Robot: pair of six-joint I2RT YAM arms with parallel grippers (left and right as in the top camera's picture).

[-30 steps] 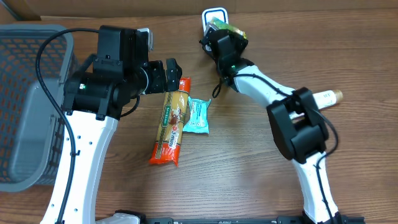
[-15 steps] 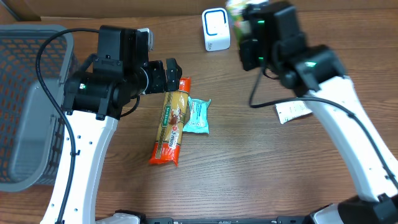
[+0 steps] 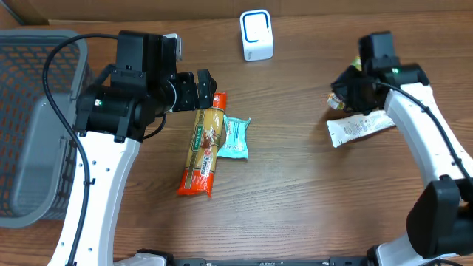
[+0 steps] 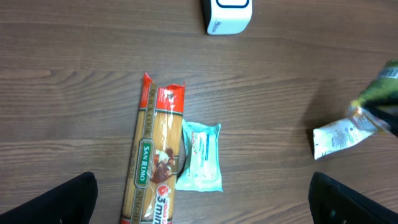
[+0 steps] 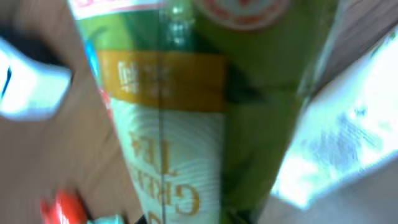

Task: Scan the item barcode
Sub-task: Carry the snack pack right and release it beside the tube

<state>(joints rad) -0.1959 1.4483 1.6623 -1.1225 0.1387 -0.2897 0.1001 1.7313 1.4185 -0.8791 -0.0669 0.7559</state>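
Note:
The white barcode scanner (image 3: 256, 35) stands at the back middle of the table; the left wrist view shows the scanner (image 4: 228, 14) at its top edge. My right gripper (image 3: 353, 92) is shut on a green tea packet (image 5: 205, 112), far to the right of the scanner and just above a white sachet (image 3: 358, 127). The packet fills the right wrist view and hides the fingers; no barcode shows. My left gripper (image 3: 201, 87) hangs open over the top end of a spaghetti packet (image 3: 203, 144), holding nothing.
A teal wipes pack (image 3: 235, 138) lies against the right side of the spaghetti packet. A grey mesh basket (image 3: 29, 133) stands at the left edge. In the left wrist view the white sachet (image 4: 339, 135) lies at the right, below the green tea packet (image 4: 387, 84).
My right arm has swung from the scanner at the back over to the right side, carrying the green tea packet. The left arm has not moved.

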